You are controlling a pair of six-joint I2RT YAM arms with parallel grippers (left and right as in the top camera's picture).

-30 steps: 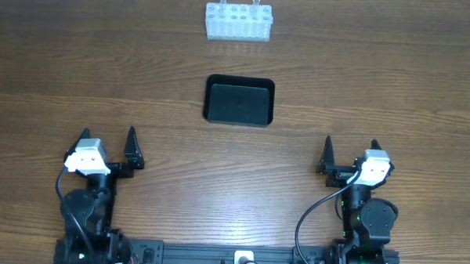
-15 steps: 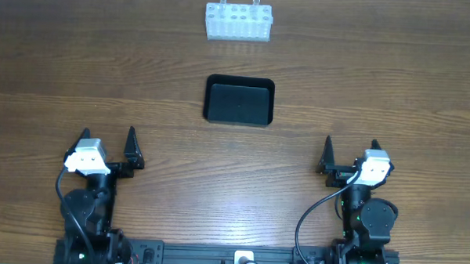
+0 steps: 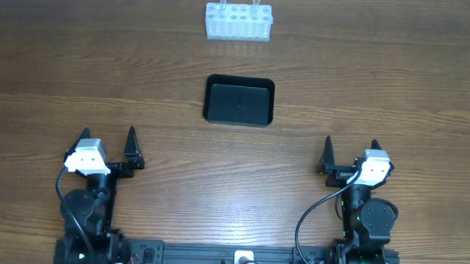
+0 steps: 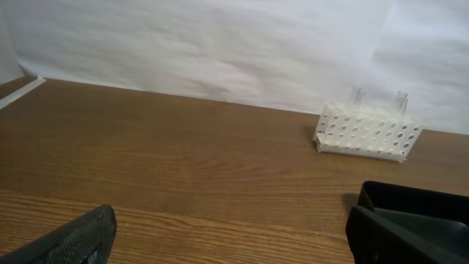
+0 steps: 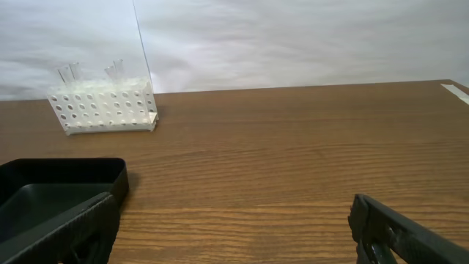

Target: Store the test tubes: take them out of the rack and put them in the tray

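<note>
The thin clear test tubes (image 3: 221, 1) in the white perforated rack (image 3: 239, 25), upper centre, are judged fragile and slippery, best gripped at their tops, while the left claw (image 3: 108, 134) and right claw (image 3: 351, 142) are seen wide open, empty.

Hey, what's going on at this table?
Nothing is being handled yet. The left arm and right arm sit near their bases, jaws open and holding nothing. Two tubes stand in the white rack at the far side of the table. The black tray lies between rack and arms, with no tube in it.
</note>
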